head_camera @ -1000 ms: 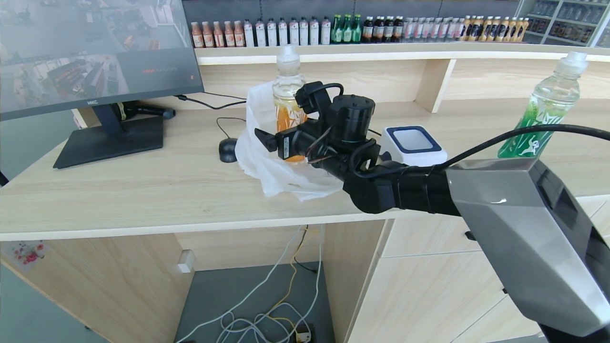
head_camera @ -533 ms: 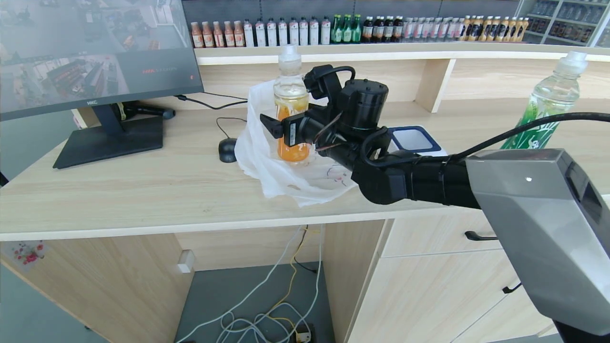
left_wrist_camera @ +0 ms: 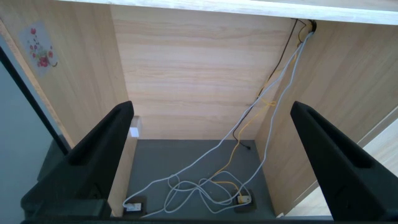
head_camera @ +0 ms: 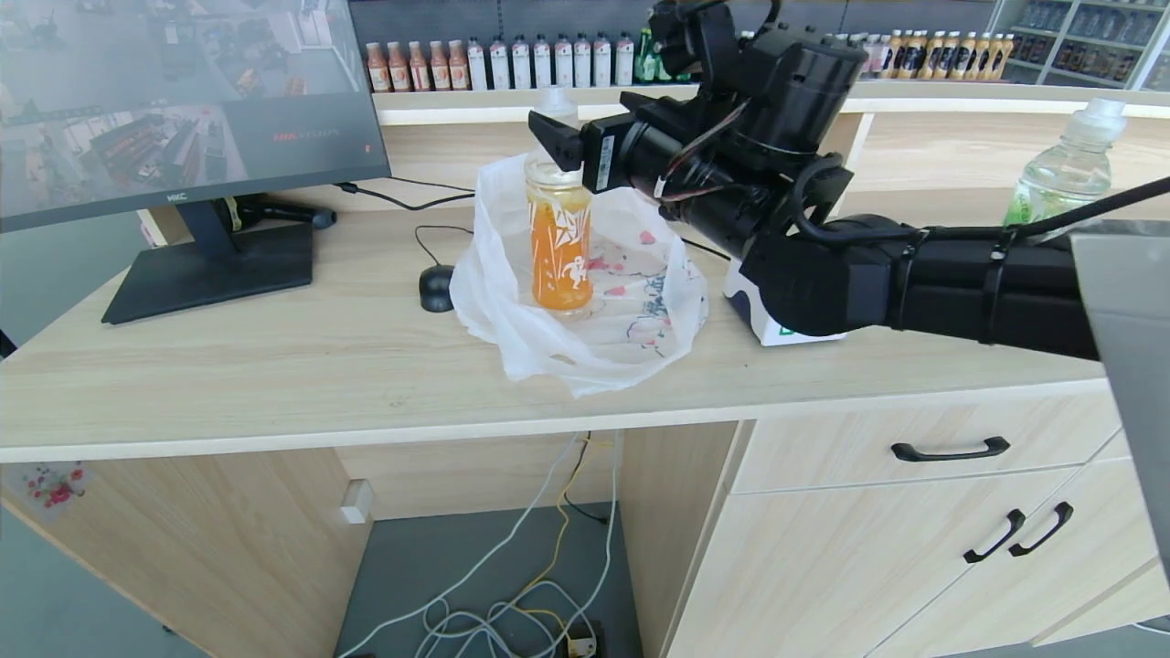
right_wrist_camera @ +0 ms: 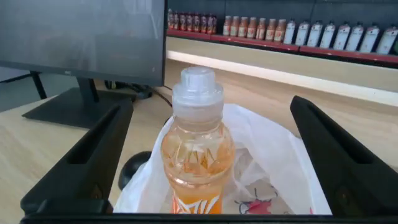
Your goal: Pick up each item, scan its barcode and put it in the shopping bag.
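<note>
Counter [head_camera: 274, 366]: orange bottle [head_camera: 560, 247] upright inside white shopping bag [head_camera: 494, 306]; right claw [head_camera: 559, 139] level with its neck; scanner [head_camera: 777, 331] beside bag; green bottle [head_camera: 1065, 174] far right.

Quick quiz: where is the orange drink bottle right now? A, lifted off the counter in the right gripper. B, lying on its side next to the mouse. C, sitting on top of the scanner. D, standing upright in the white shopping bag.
D. The orange drink bottle stands upright inside the white shopping bag on the counter, and the right gripper is open at cap height, not clamped on it.
</note>
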You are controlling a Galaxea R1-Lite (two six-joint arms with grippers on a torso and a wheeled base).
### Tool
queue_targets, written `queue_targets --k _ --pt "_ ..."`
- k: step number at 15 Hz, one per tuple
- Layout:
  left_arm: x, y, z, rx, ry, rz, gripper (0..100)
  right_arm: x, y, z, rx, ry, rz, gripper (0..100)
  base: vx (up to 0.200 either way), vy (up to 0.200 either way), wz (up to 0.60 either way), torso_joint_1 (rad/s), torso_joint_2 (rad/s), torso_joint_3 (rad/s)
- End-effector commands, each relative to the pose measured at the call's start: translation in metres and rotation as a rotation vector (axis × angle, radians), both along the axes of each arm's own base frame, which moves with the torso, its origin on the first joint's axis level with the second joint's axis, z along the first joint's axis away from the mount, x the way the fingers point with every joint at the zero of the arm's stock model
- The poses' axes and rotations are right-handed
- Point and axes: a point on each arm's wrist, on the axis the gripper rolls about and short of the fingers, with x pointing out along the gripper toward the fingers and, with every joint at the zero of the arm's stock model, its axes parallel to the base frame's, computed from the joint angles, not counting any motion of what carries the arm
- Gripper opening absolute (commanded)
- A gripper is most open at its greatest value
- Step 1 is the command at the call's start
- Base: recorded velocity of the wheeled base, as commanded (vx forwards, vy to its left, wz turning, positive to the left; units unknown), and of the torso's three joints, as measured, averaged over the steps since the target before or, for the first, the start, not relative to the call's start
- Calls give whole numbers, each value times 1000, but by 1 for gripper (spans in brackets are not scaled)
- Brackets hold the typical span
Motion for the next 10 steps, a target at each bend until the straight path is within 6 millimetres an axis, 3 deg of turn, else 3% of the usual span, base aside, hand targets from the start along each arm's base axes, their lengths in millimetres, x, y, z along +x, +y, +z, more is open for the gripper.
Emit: queue_targets --k 1,4,6,10 --pt "0 0 0 -1 0 0 100 -35 -25 25 16 -18 6 100 0 0 0 0 0 0" --pt "0 0 0 1 0 0 100 -60 -44 12 12 -5 16 100 0 0 0 0 0 0" --pt "0 0 0 1 0 0 100 -88 -63 -10 21 43 49 100 0 0 0 0 0 0" --pt "0 0 0 1 0 0 100 -114 -84 -40 76 64 76 100 0 0 0 0 0 0"
